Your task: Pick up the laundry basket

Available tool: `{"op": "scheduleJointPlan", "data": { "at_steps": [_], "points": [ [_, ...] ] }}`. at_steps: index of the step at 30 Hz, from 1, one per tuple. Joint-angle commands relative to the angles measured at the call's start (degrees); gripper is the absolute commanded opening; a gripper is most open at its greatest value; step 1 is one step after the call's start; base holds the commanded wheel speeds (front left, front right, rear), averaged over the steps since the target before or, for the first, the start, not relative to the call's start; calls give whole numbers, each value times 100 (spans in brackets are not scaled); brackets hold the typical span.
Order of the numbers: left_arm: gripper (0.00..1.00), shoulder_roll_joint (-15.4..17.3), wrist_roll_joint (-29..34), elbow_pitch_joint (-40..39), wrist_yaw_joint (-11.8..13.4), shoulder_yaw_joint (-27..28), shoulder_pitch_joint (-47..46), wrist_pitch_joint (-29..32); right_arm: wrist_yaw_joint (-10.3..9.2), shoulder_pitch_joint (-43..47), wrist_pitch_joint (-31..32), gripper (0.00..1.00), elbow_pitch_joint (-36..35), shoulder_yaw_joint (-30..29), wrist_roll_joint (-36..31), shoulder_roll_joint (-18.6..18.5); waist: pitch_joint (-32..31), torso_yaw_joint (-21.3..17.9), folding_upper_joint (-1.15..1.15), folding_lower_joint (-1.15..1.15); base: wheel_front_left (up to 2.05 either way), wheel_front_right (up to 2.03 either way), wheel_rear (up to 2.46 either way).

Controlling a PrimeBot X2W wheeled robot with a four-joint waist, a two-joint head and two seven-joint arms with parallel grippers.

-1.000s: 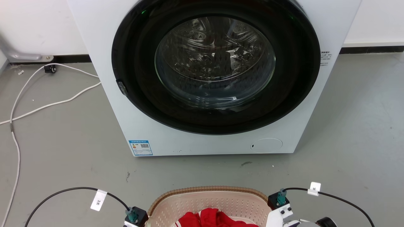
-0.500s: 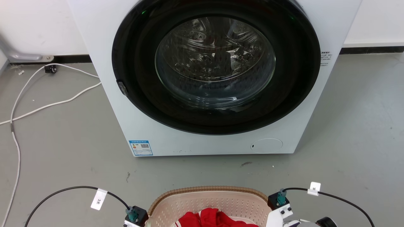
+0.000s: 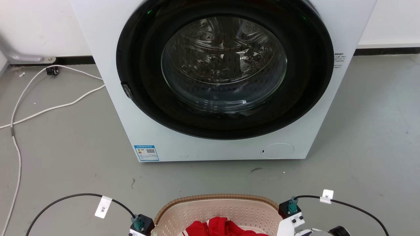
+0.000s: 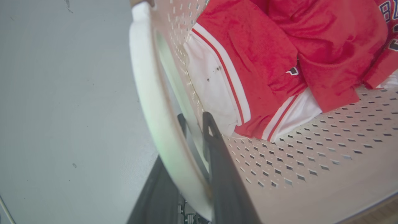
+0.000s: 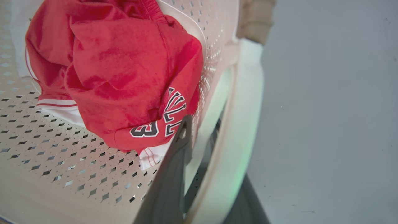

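I am holding the laundry basket (image 3: 216, 198) at my front, low between my two arms, on the grey floor (image 3: 65, 147) and a little way short of the washing machine (image 3: 108, 65). A red and white jersey (image 4: 264, 62) is lying crumpled inside it.

My left gripper (image 4: 194, 119) is straddling the white loop handle (image 4: 149, 102) on that side, one dark finger inside and one outside, and it is looking clamped onto the band. My right gripper (image 5: 200, 127) is doing the same on the other handle (image 5: 245, 109).

I am judging the risks like this:

- The handles are smooth, curved plastic, so I am expecting them to slide along my fingers if the squeeze is weak.
- If one arm is rising faster than the other, the basket is going to tip and the jersey may spill.
- My right inner finger is sitting very near the jersey hem, though I cannot tell if it is touching. Catching cloth there would soften the hold.
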Motion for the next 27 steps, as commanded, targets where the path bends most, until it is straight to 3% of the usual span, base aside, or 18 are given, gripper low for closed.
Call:
{"op": "scheduleJointPlan", "data": {
  "at_steps": [1, 27],
  "points": [
    [0, 155, 52, 57, 19, -41, 2, 53, 17, -114, -8, 0, 45, 62, -52, -149, -2, 2, 0, 0, 0, 0, 0],
    [0, 203, -25, 46, 19, -45, -40, 109, 16, -172, -75, 0, 83, 276, 180, -176, 27, -2, 0, 0, 0, 0, 0]
  ]
}}
